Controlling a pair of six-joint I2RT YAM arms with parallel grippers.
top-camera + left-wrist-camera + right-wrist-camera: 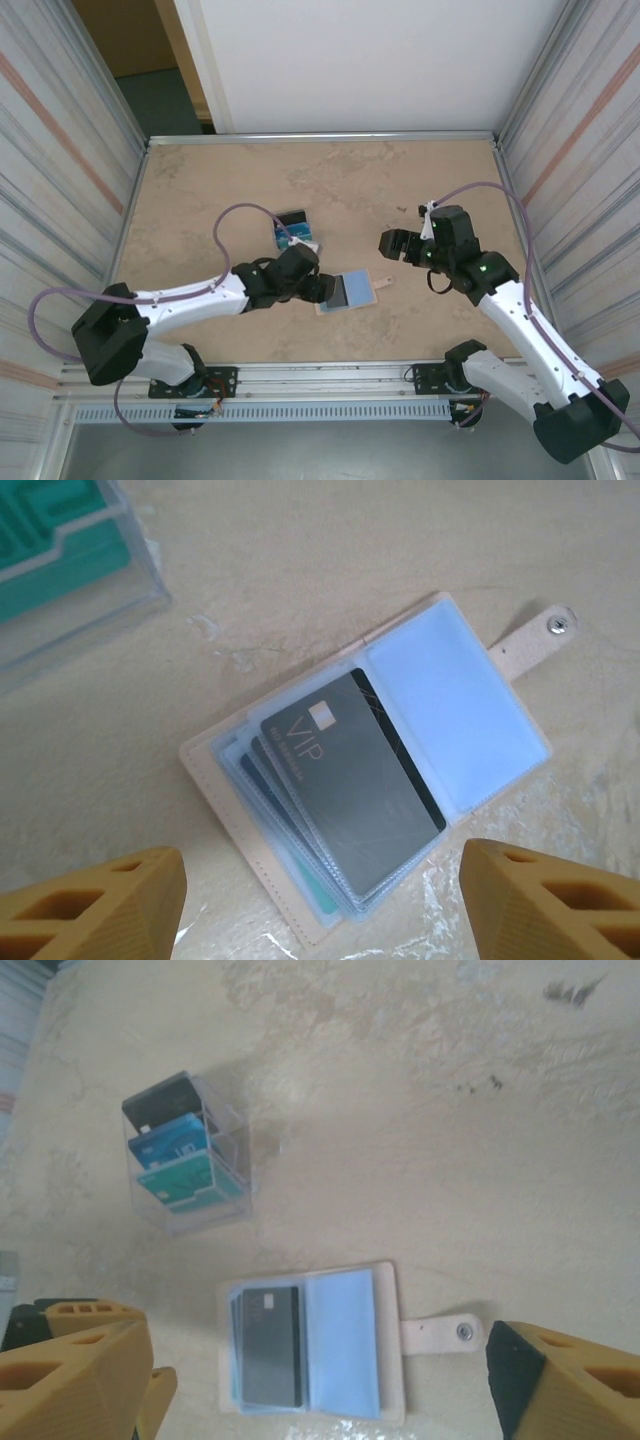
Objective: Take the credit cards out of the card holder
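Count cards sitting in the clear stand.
3, tiered in the stand: black card at one end, blue card in the middle, teal card at the other. More may hide behind.

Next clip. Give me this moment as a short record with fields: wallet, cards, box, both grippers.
card holder: small beige square wallet, lying open on the marbled tan table, tab unfastened
card in holder: dark grey plastic card marked VIP, in the top clear sleeve
clear plastic box: beside the wallet, apart from it
box contents: black, blue and teal plastic cards
left gripper: open, at the wallet, holding nothing
right gripper: open, holding nothing
status: VIP card not yet out
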